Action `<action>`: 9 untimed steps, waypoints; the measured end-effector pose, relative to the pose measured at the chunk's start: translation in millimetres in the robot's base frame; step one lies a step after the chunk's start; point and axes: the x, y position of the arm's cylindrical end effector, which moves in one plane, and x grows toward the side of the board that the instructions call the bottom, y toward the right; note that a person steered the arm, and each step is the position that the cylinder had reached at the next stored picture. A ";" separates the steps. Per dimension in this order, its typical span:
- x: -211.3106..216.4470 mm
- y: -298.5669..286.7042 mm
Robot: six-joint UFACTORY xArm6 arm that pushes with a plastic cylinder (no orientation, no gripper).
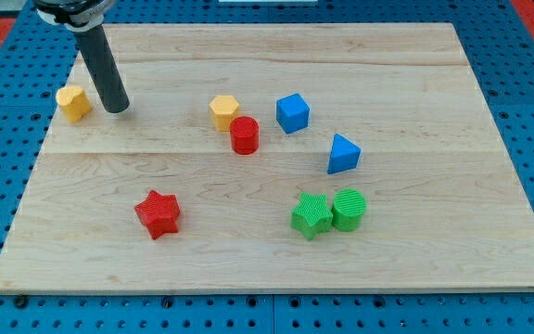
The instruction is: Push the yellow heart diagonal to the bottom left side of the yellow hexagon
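Sitting on the big wooden counter (415, 260), the yellow heart (73, 102) is far left of the yellow hexagon (223, 111). My tip (116, 109) stands just right of the heart. No pincer here. The push is not done.

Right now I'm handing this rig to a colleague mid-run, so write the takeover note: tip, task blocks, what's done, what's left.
My tip is down on the board near the view's top left, just to the view's right of the yellow heart, apparently not touching it.
The yellow hexagon sits toward the middle, with the red cylinder against its lower right.
Done: nothing that shows; the heart lies far to the view's left of the hexagon, about level with it.
Left: get to the heart's left side and push it toward the view's right and down, stopping diagonally below-left of the hexagon.
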 end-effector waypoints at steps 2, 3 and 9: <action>-46.7 -63.8; -3.6 -84.4; 27.7 110.5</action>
